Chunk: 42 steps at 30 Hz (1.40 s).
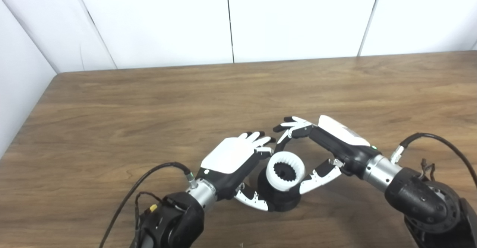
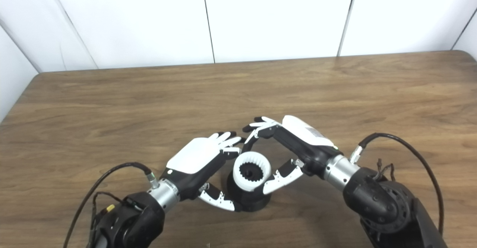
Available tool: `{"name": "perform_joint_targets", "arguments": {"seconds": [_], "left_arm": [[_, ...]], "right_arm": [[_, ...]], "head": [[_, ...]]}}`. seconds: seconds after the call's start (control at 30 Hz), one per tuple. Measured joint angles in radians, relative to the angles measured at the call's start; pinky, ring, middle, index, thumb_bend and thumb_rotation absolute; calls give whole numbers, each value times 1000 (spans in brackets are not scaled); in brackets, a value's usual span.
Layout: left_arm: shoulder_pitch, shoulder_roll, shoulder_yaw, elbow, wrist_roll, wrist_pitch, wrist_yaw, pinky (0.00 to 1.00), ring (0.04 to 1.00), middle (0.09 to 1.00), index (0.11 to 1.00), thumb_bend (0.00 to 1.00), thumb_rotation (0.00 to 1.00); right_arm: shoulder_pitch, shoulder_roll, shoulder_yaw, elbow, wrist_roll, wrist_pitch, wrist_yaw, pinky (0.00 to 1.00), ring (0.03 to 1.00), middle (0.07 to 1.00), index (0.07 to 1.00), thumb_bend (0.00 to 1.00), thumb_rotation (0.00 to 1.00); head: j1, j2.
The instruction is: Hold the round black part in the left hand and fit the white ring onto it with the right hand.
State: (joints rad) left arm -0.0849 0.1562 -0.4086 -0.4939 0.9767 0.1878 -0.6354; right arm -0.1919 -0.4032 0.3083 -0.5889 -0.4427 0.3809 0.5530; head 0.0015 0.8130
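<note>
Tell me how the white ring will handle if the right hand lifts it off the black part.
The white ring looks like rigid plastic, so it probably keeps its shape. Its toothed bore may catch on the round black part. Being round, it would likely roll if dropped on the table.

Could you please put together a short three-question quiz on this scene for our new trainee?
1. True or false: the white ring sits on top of the round black part.
2. Which hand has its thumb against the black part's base: A) left, B) right, C) neither?
3. Fill in: the black part stands on the wooden ____.

Key:
1. True; its toothed inside faces up.
2. A; the left thumb lies against the base, while the right hand has its fingers spread around the ring.
3. table.
</note>
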Motion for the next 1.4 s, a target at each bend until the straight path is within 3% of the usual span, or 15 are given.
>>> {"name": "perform_joint_targets", "arguments": {"seconds": [1.4], "left_arm": [[-8,-11,2,1,12,12,-13,1000,1000,950,717,888,251]], "right_arm": [[1,-3,19,3,-19,-8,19,809,973,865,492,523,159]], "head": [[3,8]]}}
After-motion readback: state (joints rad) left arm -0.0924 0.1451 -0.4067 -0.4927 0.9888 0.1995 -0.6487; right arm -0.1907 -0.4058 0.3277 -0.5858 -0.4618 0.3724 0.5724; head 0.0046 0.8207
